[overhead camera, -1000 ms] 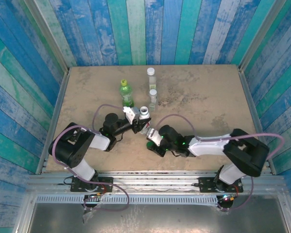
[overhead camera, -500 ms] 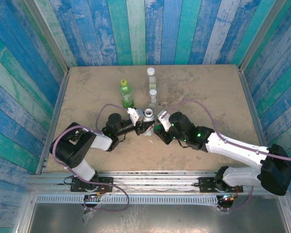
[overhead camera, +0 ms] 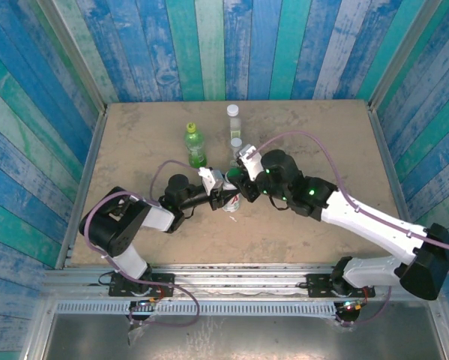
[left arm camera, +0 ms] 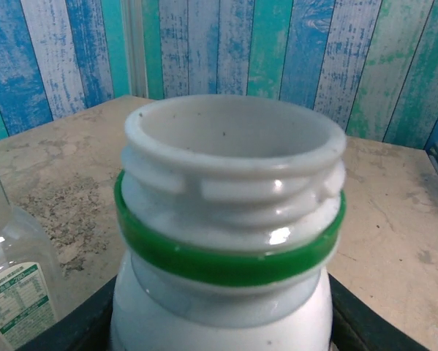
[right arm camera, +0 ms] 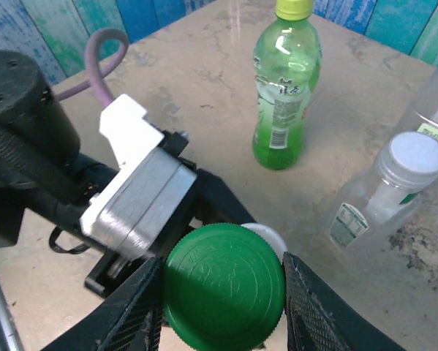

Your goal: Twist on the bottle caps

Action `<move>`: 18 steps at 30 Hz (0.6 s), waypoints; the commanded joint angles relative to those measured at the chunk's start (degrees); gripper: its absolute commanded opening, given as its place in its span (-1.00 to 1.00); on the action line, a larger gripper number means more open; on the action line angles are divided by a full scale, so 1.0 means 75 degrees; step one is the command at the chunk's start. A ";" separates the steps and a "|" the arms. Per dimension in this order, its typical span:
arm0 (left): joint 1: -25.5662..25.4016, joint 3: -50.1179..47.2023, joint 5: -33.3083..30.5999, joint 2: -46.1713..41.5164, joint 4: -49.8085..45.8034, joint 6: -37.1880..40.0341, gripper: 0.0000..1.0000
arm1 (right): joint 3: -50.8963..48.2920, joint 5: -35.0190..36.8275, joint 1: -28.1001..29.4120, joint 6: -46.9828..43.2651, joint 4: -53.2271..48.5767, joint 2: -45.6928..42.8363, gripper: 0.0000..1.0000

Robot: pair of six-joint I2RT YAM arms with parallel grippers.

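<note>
My left gripper (left arm camera: 222,325) is shut on the white bottle (left arm camera: 226,219) just below its green neck ring; the threaded mouth is uncapped. From above, that bottle (overhead camera: 229,199) stands mid-table in the left gripper (overhead camera: 217,190). My right gripper (right arm camera: 224,292) is shut on a dark green cap (right arm camera: 224,287), held flat just above the white bottle's rim (right arm camera: 272,236) and offset from it. In the top view the right gripper (overhead camera: 242,182) hangs over the bottle. Whether the cap touches the rim I cannot tell.
A green translucent bottle (right arm camera: 286,88) with a yellow-green cap stands behind, also seen from above as the green bottle (overhead camera: 195,145). Two small clear bottles with white caps (overhead camera: 232,116) (overhead camera: 236,148) stand close beside the grippers. Blue plank walls (overhead camera: 44,150) ring the table.
The right arm swung from the near side up and over the white bottle, carrying the green cap. The left gripper shifted the bottle slightly right and nearer.
</note>
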 commanded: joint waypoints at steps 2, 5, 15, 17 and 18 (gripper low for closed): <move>-0.0118 0.0164 0.0271 0.0431 0.0201 0.0035 0.03 | 0.0507 0.0201 -0.0104 -0.0130 -0.0868 0.0478 -0.13; -0.0153 0.0216 0.0309 0.0624 0.0402 -0.0075 0.02 | 0.0674 0.0198 -0.0106 -0.0096 -0.1235 0.0675 -0.13; -0.0240 0.0306 0.0363 0.0746 0.0314 0.0039 0.02 | 0.0632 0.0464 -0.0132 0.0075 -0.1482 0.0885 -0.11; -0.0229 0.0298 0.0375 0.0747 0.0305 0.0052 0.02 | 0.0662 0.0637 -0.0131 0.0119 -0.1496 0.0910 -0.12; -0.0230 0.0302 0.0395 0.0754 0.0288 0.0061 0.02 | 0.0659 0.0762 -0.0149 0.0171 -0.1499 0.0921 -0.11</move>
